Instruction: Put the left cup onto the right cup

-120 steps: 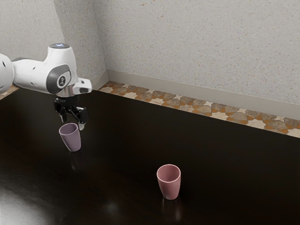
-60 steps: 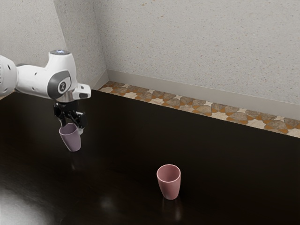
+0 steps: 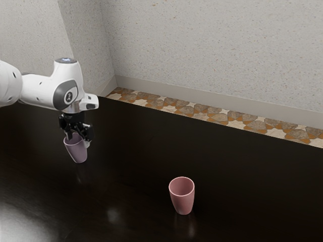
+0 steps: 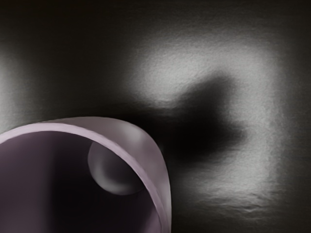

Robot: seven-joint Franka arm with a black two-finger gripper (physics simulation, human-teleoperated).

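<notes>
Currently the claw [image 3: 76, 136] hangs at the rim of the lilac cup [image 3: 76, 150], which is the cup nearer the exterior view's left. The white arm [image 3: 40, 91] comes in from that same side and bends down over it. The claw's black tips meet the top edge of the cup, but whether the claw is apart or clamped on the cup cannot be told from this angle.

The lilac cup sits on the dark, glossy desk [image 3: 227, 166] with its mouth up, leaning a little toward the exterior view's left. The pink cup [image 3: 181, 195] stands upright and open-mouthed on the same desk, well apart from the lilac one, toward the exterior view's right and nearer the camera. Nothing touches it.

From the hand's own camera, the lilac cup [image 4: 146, 160] lies just under the claw. Its curved rim and dark inner wall are close and its round bottom shows inside. A dark shadow [image 4: 204, 131] falls on the desk beside the cup.

Beyond the desk's far edge runs a strip of patterned tiled floor [image 3: 212, 113] against a speckled wall [image 3: 212, 45].
</notes>
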